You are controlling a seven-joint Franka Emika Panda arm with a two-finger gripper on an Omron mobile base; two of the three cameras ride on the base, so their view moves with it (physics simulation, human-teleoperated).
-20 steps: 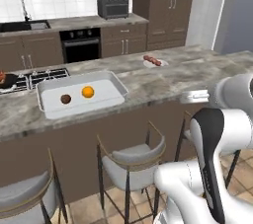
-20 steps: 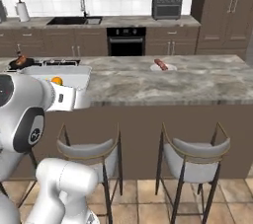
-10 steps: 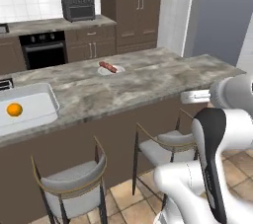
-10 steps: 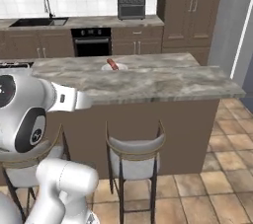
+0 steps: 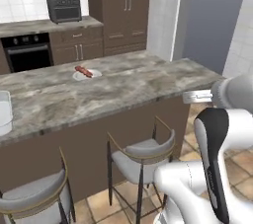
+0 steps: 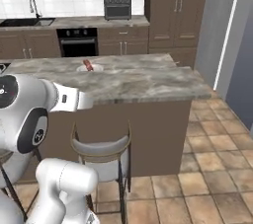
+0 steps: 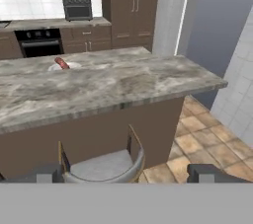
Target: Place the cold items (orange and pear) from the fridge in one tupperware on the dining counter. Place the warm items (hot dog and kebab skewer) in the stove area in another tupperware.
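Hand view: the gripper (image 7: 126, 172) has its jaws spread wide with nothing between them, both dark tips low in the picture, aimed at a bar stool (image 7: 101, 163) that stands against the front of the marble-topped table (image 7: 113, 87). The gripper is well short of the table and touches nothing. On the far side of the tabletop a kebab skewer (image 7: 61, 63) lies on a small white plate (image 7: 58, 66), well apart from the gripper. In the left base view the same kebab skewer (image 5: 84, 71) sits on its plate near the back edge, and the rim of a white tupperware (image 5: 4, 113) shows at the left border on the table. Two stools (image 5: 142, 155) stand below. Behind the table are a black oven (image 6: 76, 42), a toaster oven (image 6: 117, 5) on the back counter, and tall brown cabinets (image 6: 170, 8).
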